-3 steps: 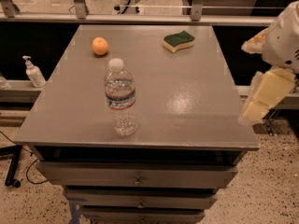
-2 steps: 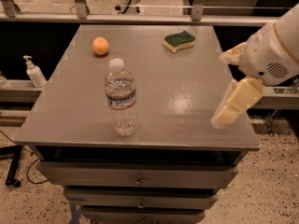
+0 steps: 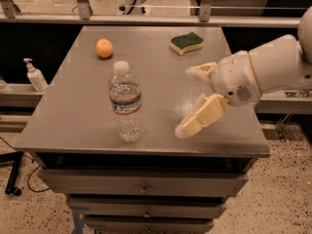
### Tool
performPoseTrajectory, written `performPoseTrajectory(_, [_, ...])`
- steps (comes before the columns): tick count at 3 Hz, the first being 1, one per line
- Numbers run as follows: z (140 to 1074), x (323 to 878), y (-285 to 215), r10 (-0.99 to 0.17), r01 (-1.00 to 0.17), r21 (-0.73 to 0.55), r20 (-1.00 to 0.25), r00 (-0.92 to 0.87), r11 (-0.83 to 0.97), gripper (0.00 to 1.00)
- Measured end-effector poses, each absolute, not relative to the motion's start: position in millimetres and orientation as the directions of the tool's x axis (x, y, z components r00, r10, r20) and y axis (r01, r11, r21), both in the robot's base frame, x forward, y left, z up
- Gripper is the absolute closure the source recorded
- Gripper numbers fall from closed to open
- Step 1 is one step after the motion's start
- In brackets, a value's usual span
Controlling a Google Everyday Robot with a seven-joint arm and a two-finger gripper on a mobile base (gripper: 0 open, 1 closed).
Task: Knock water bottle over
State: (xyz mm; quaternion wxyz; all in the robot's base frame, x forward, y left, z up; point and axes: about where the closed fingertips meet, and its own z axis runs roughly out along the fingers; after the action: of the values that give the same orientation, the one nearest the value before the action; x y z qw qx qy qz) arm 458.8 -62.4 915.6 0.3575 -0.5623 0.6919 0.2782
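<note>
- Camera view: your water bottle (image 3: pixel 126 101) stands up straight near the front of the table (image 3: pixel 73 108).
- Your gripper (image 3: pixel 189 99) hangs over the table, right of the bottle, not touching it.
- Its two fingers are spread wide and hold nothing.
- An orange (image 3: pixel 104 48) and a sponge (image 3: pixel 187 42) sit farther back.
</note>
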Motion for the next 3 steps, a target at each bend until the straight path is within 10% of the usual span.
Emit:
performPoseTrajectory(2, [928, 437, 18, -0.287, -0.990, -0.027, -0.958, -0.014, 0.139, 0.00])
performPoseTrajectory(3, [928, 432, 45, -0.227, -0.989, -0.027, -0.974, -0.007, 0.145, 0.18])
